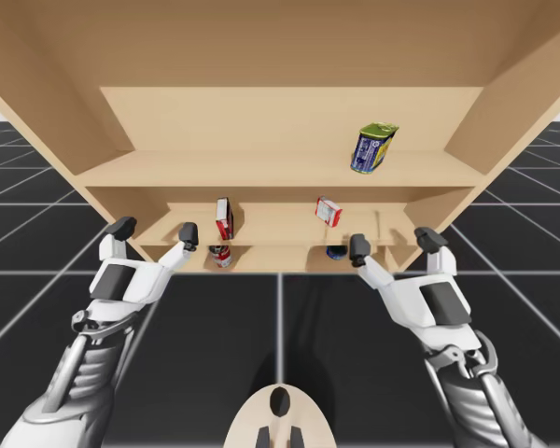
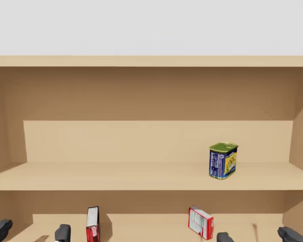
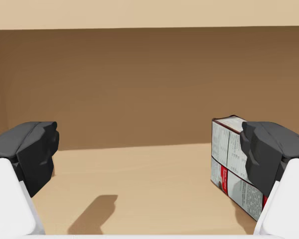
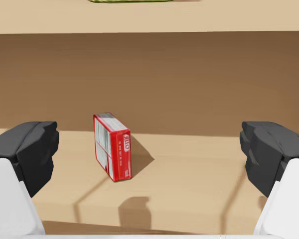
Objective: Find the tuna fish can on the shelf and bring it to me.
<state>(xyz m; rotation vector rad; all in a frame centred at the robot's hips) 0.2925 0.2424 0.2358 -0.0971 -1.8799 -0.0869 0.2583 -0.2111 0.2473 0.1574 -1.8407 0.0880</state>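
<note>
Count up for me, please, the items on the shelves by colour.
Red and white: 3 (left box, right box, small red item lower down).
Blue: 2 (green-topped can, small dark blue item lower down).
Total: 5.

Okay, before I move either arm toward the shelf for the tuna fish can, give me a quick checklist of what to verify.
1. The left gripper open and empty: ok.
2. The right gripper open and empty: ok.
3. Target identified: cannot tell; tall blue can on the upper shelf, dark blue thing half hidden lower down.
4. Way ahead of the right gripper: not ok, red box stands there.
5. Room beside the left gripper: not ok, white-and-red box close by.
</note>
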